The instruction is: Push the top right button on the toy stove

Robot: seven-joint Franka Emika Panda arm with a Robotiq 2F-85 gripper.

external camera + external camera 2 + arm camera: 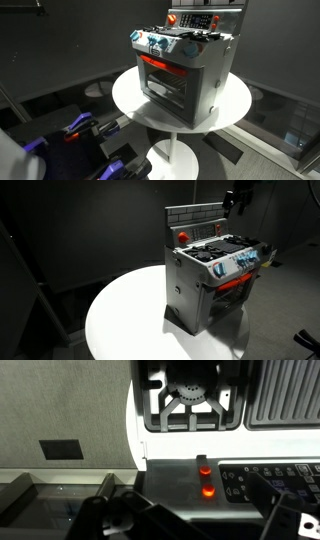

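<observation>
Wide-open, empty gripper (190, 525) poised above toy stove (190, 285), lit red button (206, 491) just ahead; all atop round white table (120, 310).

Black matte gripper (190, 510) with chunky, dark, rounded jaws.

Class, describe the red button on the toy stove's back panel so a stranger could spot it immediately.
On the round white table stands a grey toy stove. At the rear of its top rises an upright back panel; the round red button sits at that panel's end, behind the round burner. Its neighbours are small dark keys and a second button, bright red like it.
</observation>
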